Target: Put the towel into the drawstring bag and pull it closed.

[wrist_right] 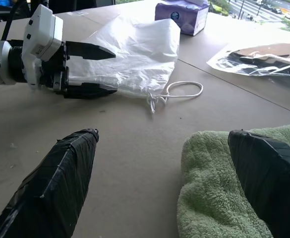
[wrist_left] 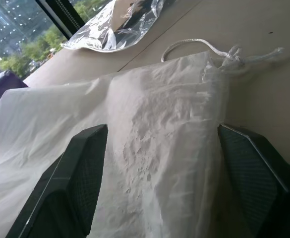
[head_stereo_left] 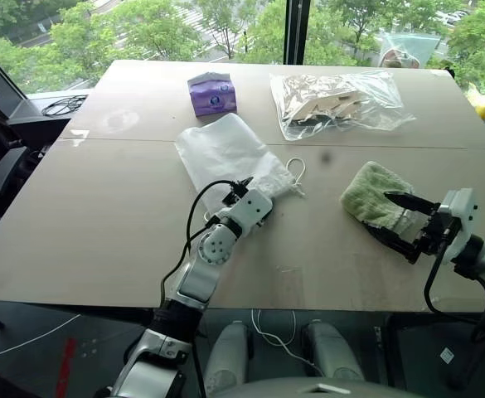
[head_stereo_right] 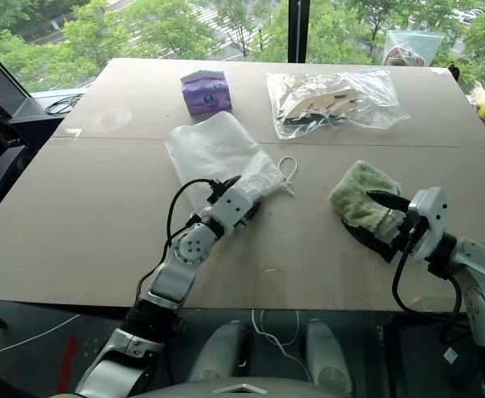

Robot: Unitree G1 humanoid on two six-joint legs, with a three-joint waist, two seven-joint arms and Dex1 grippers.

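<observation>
The drawstring bag (head_stereo_left: 225,149) lies flat in the middle of the table, white and translucent, with its cord (head_stereo_left: 296,172) looped at the near right corner. My left gripper (head_stereo_left: 254,197) is at the bag's near end by the mouth. It is open, and the thin fabric (wrist_left: 154,124) lies between its two black fingers (wrist_left: 80,163). The light green towel (head_stereo_left: 371,191) sits bunched on the table to the right. My right gripper (head_stereo_left: 387,217) stands open at the towel's near side, one finger (wrist_right: 268,168) over the cloth and the other beside it on bare table.
A purple tissue box (head_stereo_left: 212,93) and a clear plastic bag with beige pieces (head_stereo_left: 337,101) lie at the back of the table. Another clear bag (head_stereo_left: 408,50) stands at the far edge. Bare tabletop (head_stereo_left: 101,215) spreads to the left.
</observation>
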